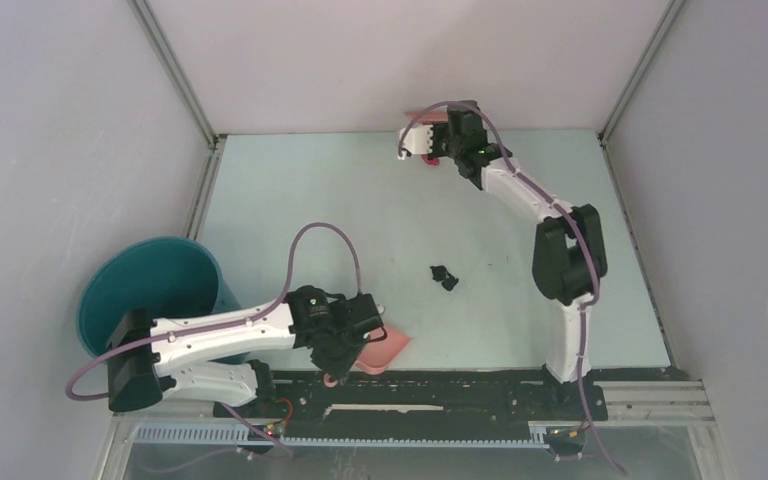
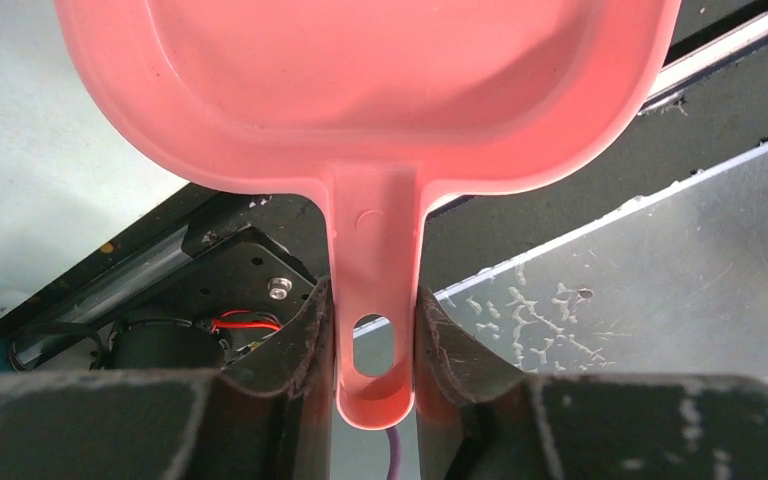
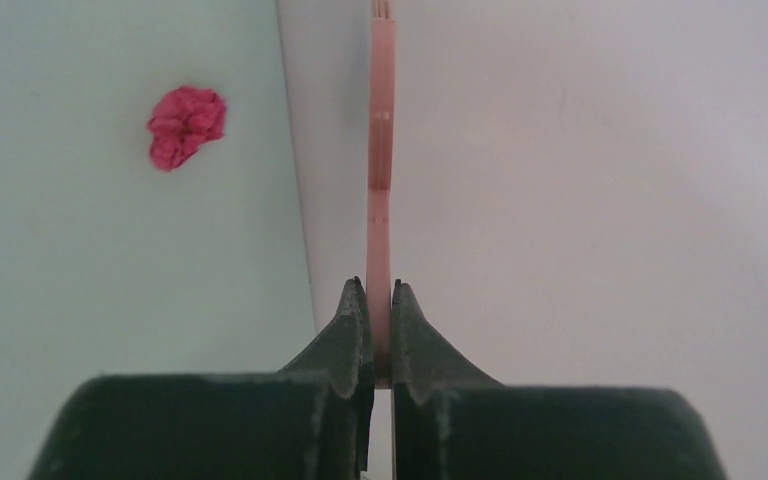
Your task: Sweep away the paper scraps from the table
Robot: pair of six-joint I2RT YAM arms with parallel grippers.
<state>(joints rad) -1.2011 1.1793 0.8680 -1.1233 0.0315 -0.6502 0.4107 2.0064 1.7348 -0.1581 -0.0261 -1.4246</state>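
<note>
Crumpled magenta scrap (image 3: 187, 125), black scraps (image 1: 445, 277) on desk (image 1: 360, 210); left tool (image 2: 375, 340) grips dustpan (image 2: 360, 80), right tool (image 3: 379, 300) pinches brush (image 3: 381, 150)

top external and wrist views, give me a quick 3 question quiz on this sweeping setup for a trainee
1. True or false: the left gripper is shut on the handle of the dustpan.
2. Fill in: in the right wrist view, the right gripper pinches the brush, and one ___ paper wad lies on the table to its left.
3. Pick one: the black paper scraps lie
A. in the dustpan
B. on the bare table between the two arms
C. against the back wall

Key: 1 true; 2 magenta; 3 B
</note>
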